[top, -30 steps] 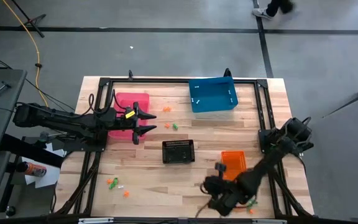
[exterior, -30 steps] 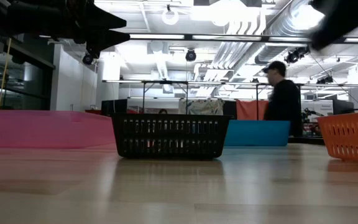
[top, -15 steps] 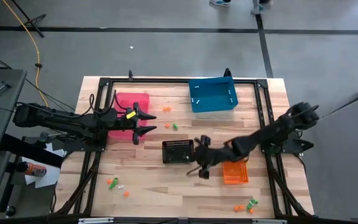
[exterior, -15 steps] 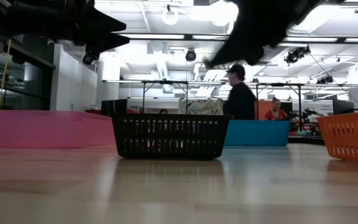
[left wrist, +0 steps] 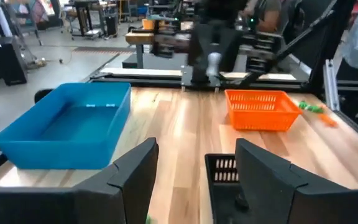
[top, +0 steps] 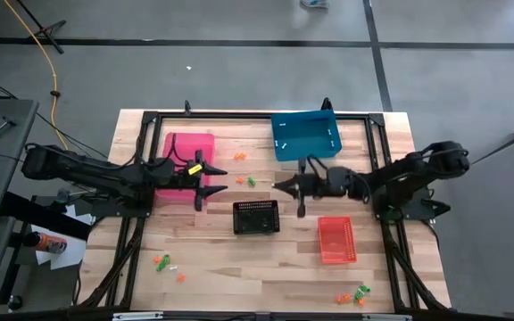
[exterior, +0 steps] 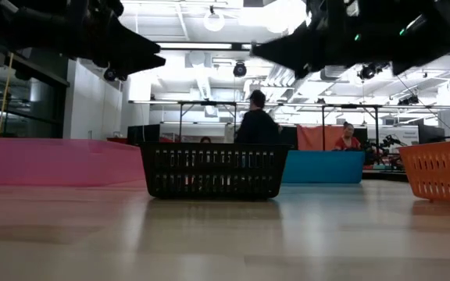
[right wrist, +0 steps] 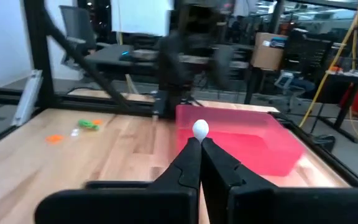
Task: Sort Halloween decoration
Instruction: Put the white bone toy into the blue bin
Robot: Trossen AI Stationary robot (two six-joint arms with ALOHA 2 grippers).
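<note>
Your right gripper (right wrist: 200, 144) pinches a white trinket (right wrist: 200, 129) at the blue bin's (top: 305, 135) six o'clock; your left gripper (top: 211, 178) waits open.

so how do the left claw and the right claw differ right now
The left claw is open and holds nothing, while the right claw is shut on a small white trinket. The left claw hangs beside the pink bin; the right claw hangs near the table's middle, just in front of the blue bin. Both are raised off the table and point toward each other.
</note>
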